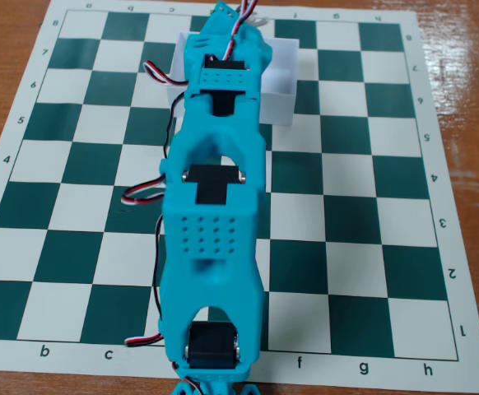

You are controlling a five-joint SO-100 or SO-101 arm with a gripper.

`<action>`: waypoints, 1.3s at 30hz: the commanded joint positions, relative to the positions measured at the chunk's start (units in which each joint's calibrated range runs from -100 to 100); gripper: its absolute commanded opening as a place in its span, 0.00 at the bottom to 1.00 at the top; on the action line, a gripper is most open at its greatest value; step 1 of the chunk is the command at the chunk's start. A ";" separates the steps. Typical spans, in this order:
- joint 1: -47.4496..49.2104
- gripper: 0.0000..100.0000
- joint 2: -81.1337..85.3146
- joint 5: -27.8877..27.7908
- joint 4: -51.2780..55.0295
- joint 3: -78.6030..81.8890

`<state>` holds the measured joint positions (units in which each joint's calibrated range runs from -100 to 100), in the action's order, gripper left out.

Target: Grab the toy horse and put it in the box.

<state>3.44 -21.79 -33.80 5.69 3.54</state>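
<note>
Hand (238, 18) reaches over the box (282, 82); whether apart or together, cannot tell.

The arm (215, 247) looks like bright blue plastic, smooth and not very shiny, with black plastic blocks set in it. Thin wires (141, 193) have shiny red, white and black coats. The box (279, 82) is plain white and matt. The chessboard mat (75, 189) looks flat and smooth. The table (470, 99) is glossy brown wood.
</note>
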 commanded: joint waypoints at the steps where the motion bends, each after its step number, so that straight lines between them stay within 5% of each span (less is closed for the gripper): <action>1: 0.85 0.00 -7.68 -0.36 0.29 -13.32; 12: 1.64 0.01 -18.74 -0.51 2.78 -24.43; 19: 1.35 0.19 -18.39 -0.56 4.77 -24.43; 27: 0.99 0.22 -17.24 -0.56 6.93 -24.43; 31: 0.49 0.21 -14.58 -0.31 7.85 -22.61; 34: 0.06 0.00 -7.59 0.08 11.25 -17.51; 39: -0.44 0.00 14.88 3.50 13.66 9.25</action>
<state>3.81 -23.06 -31.04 18.74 -1.72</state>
